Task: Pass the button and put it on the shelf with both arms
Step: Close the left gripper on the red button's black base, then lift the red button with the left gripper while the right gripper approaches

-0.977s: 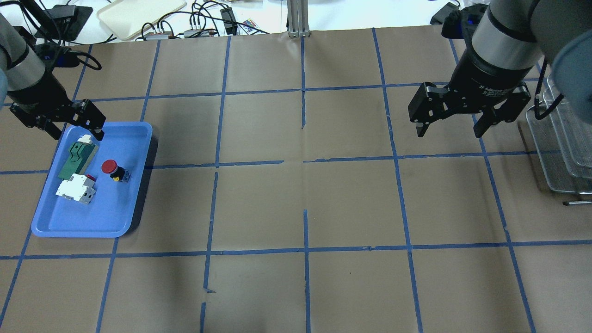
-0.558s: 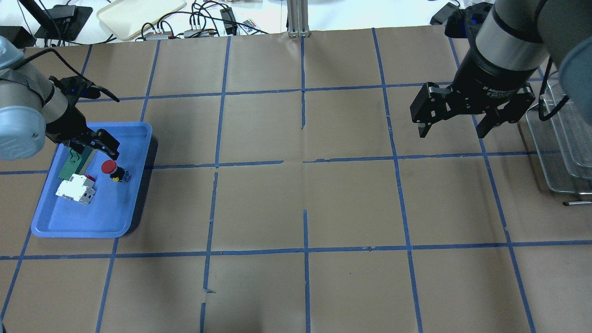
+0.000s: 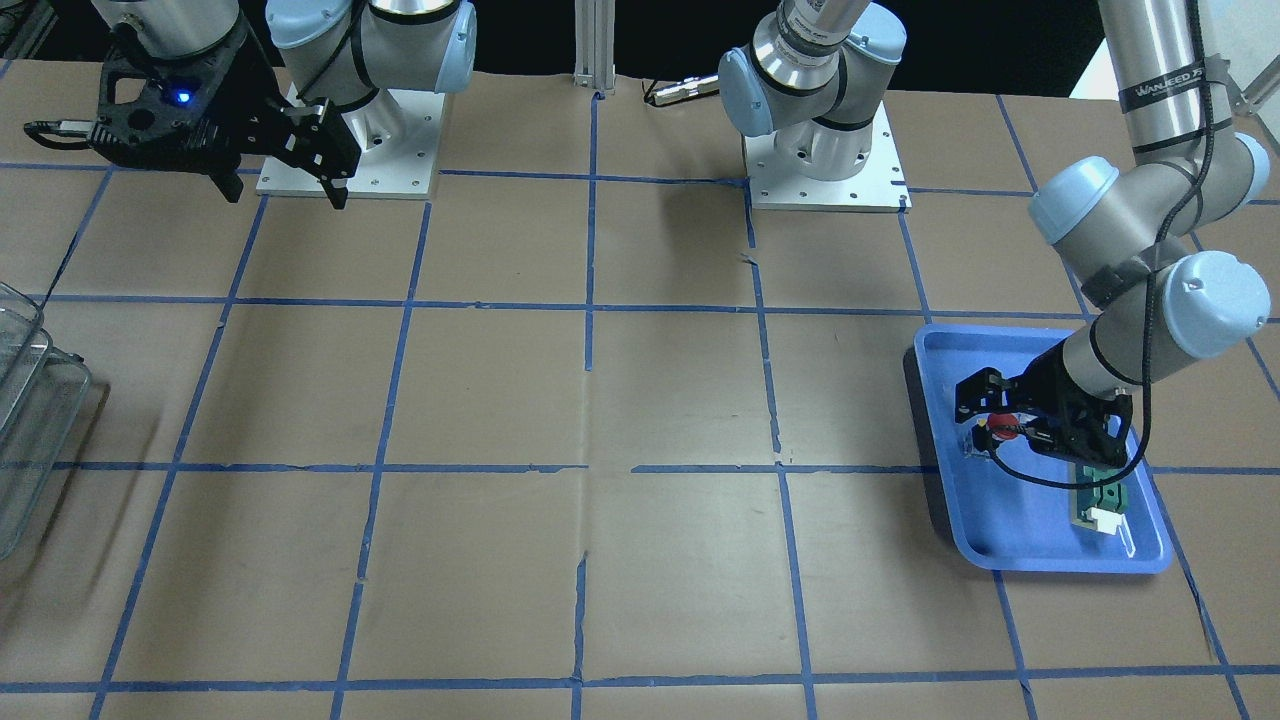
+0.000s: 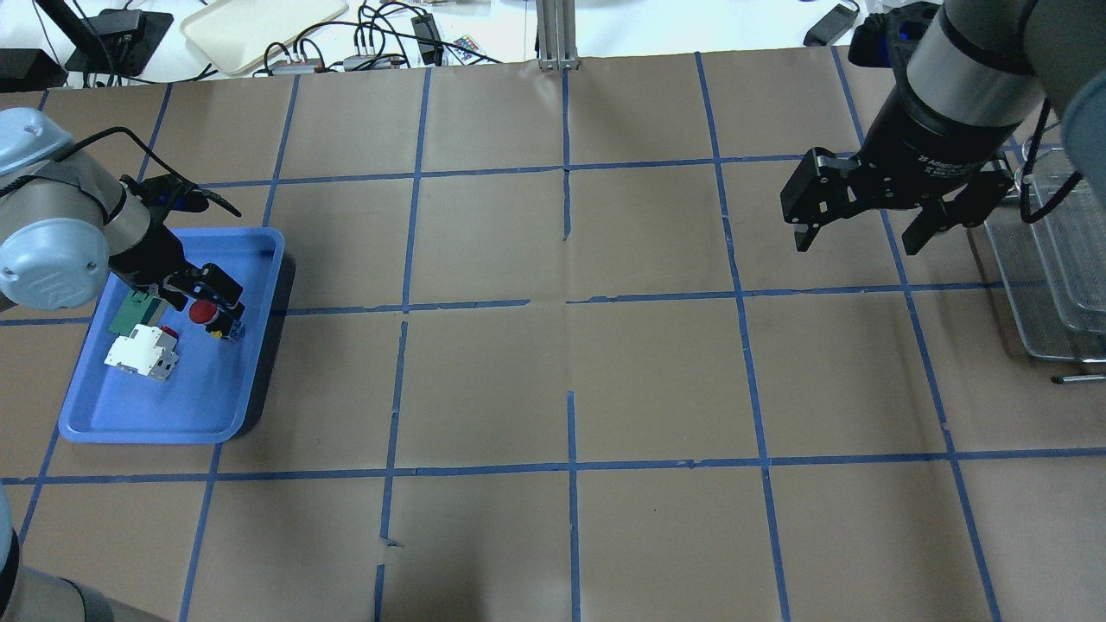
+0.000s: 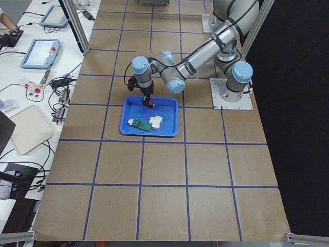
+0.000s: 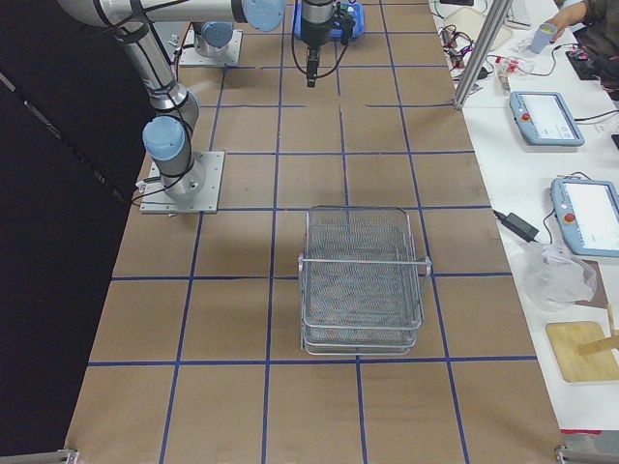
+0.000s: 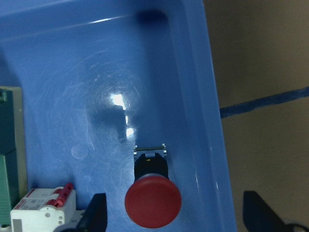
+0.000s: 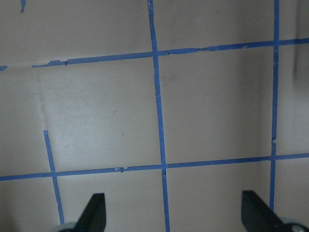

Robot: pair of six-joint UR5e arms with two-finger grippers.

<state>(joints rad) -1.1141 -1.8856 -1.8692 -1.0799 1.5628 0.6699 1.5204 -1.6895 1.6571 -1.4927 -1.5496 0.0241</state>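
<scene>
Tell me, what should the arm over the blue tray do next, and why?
Probably lower the left gripper a little, down around the button. Its jaws are open, the red cap sits between them in the wrist view, and the button lies in the blue tray with neither finger touching it, so closing should wait until the fingers reach its sides.

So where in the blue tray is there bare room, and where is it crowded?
Bare: the tray's near half, between the white block and the near rim, and the far-right corner beyond the button. Crowded: the middle and left, where green component, white block, button and the left gripper bunch together.
</scene>
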